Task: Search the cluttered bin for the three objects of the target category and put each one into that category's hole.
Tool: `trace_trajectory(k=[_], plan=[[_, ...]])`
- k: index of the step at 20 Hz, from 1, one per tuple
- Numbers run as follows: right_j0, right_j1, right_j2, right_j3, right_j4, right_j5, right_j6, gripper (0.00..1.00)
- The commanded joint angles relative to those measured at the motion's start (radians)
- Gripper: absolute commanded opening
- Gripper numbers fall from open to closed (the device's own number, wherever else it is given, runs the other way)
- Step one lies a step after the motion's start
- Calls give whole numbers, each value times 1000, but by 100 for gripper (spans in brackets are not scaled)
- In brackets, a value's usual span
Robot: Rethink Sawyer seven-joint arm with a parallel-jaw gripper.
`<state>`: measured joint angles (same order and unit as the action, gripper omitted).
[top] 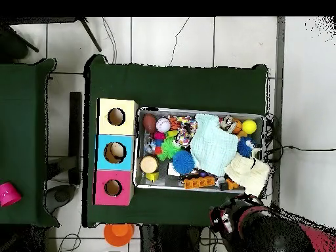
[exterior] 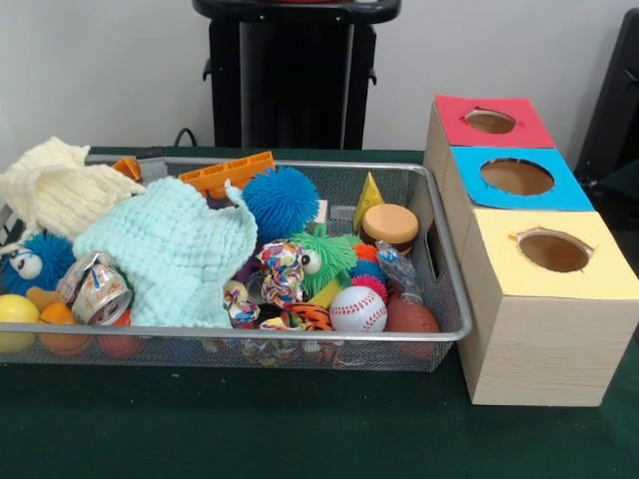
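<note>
A wire mesh bin (exterior: pixel 250 330) holds a jumble of things. Among them are a baseball (exterior: pixel 357 309), a brown football (exterior: pixel 410 316), a blue spiky ball (exterior: pixel 281 201), a green fuzzy toy (exterior: pixel 321 257), a tan-lidded jar (exterior: pixel 389 226), a crushed can (exterior: pixel 97 291) and an orange toy (exterior: pixel 228 173). A mint cloth (exterior: pixel 170 249) and a cream knit cloth (exterior: pixel 55 185) cover part of the pile. Beside the bin stand wooden boxes with a red hole (exterior: pixel 491 122), a blue hole (exterior: pixel 516 177) and a yellow hole (exterior: pixel 554 251). In the overhead view the gripper (top: pixel 222 218) is drawn back beyond the bin's edge, away from everything.
The boxes (top: pixel 115 152) sit tight against the bin's short side (top: pixel 137 147). An orange object (top: pixel 119 233) lies on the floor near the robot's base. A pink cup (top: pixel 8 194) stands on a second green table to the side.
</note>
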<state>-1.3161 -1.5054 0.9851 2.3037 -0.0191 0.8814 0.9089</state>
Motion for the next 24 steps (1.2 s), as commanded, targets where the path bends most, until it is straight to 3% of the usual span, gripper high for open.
trace_trajectory(k=[1,6,14,24], plan=[[-84,74,110,63,47,-100,-314,100],[-51,244,67,18,-159,-158,-179,100],[-23,384,18,-14,-323,-216,-89,100],[39,570,-95,-86,-554,-259,3,100]])
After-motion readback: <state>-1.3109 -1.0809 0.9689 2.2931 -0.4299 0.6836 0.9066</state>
